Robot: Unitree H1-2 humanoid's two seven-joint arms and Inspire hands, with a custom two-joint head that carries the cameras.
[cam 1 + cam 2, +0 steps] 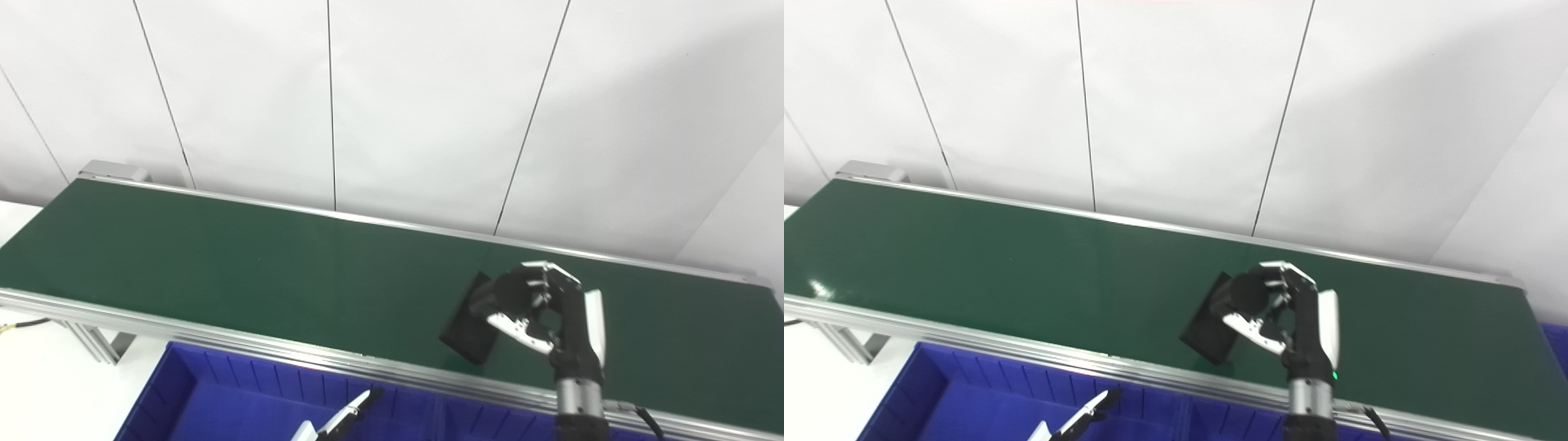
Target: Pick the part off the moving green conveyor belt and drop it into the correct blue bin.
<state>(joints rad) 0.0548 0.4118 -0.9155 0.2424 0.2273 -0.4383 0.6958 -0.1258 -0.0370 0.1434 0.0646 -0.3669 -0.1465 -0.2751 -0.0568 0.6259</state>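
Note:
A flat black rectangular part (467, 335) lies tilted over the green conveyor belt (245, 269), near its front rail. My right hand (539, 312) reaches over the rail from below. Its fingers and thumb are curled around the part's right edge, so it is shut on the part. Of my left hand (340, 419) only a few outstretched fingertips show at the bottom edge, over the blue bin (202, 392); the rest of it is cut off.
The belt's aluminium front rail (184, 334) runs between the belt and the bins. A divider (438, 416) splits the blue bin below the part. Another blue bin's corner (1557, 343) shows at the far right. A white panelled wall stands behind the belt.

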